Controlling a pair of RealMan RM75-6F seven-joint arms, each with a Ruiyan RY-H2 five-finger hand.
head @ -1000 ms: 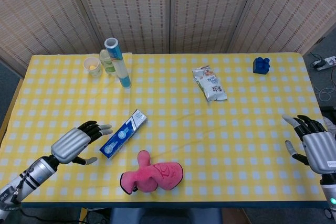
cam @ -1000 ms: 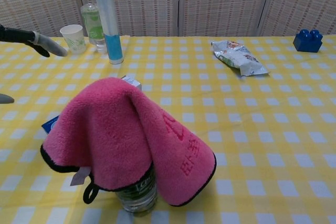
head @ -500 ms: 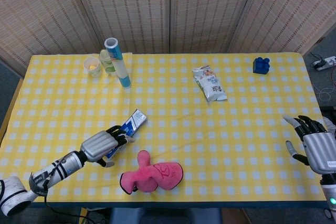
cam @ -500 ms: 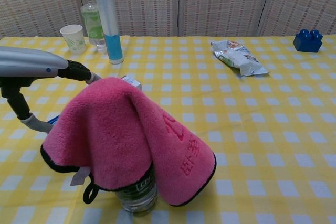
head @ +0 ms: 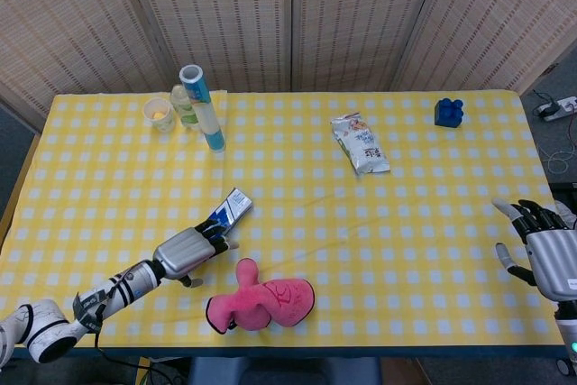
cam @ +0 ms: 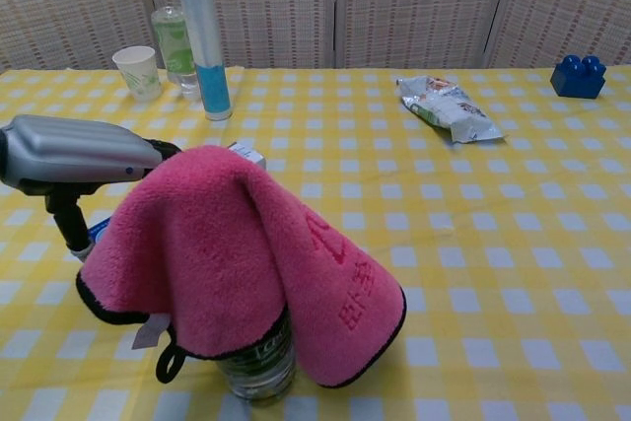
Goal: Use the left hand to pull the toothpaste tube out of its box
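Toothpaste box (head: 223, 215) lies just beside the pink towel (head: 266, 302). Left hand (head: 191, 249) covers its near end; fingers' closure cannot be told. Risk: box slides unbraced, tube stays inside.

Embroidered signs on pink towel (cam: 246, 263), not readable. Print on toothpaste box (head: 225, 212), snack packet (head: 361, 143) and tall tube (cam: 202, 27) too small to read.
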